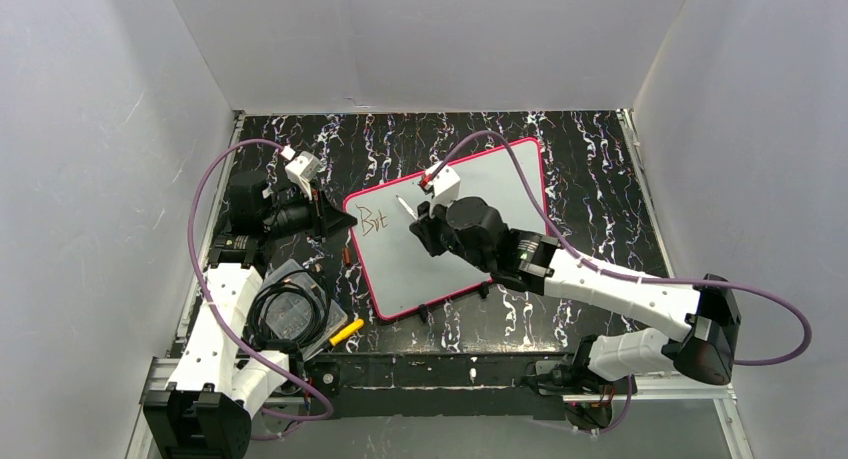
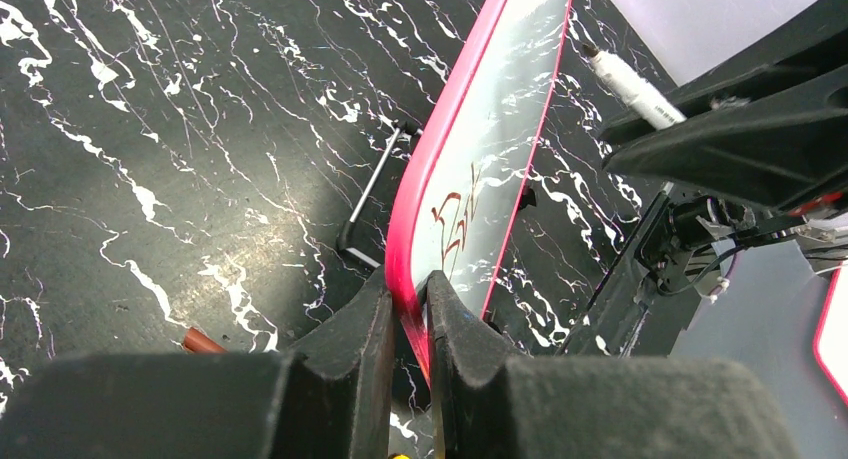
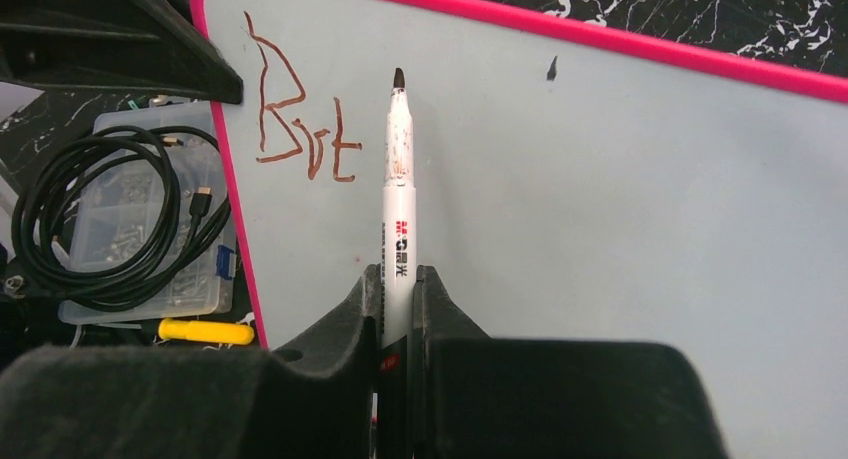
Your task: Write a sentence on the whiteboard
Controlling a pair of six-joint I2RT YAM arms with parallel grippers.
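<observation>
The whiteboard (image 1: pixel 470 219) lies tilted on the black marbled table, white face up, pink frame around it. My left gripper (image 2: pixel 408 299) is shut on its left frame edge (image 2: pixel 420 194); in the top view the left gripper (image 1: pixel 340 222) sits at the board's left corner. The sentence (image 3: pixel 300 129) reads only "Brt", in reddish-brown; it also shows in the top view (image 1: pixel 372 220). My right gripper (image 3: pixel 397 279) is shut on a white marker (image 3: pixel 398 179), its dark tip just right of the letters, over the board (image 3: pixel 600 199). The right gripper (image 1: pixel 425 219) hovers mid-board.
A clear plastic parts box (image 1: pixel 295 314) with a coiled black cable (image 3: pixel 110 214) on it lies left of the board. A yellow item (image 1: pixel 347 331) lies beside it. A reddish-brown cap (image 2: pixel 205 341) lies on the table. A black bracket (image 2: pixel 375 194) lies by the board's edge.
</observation>
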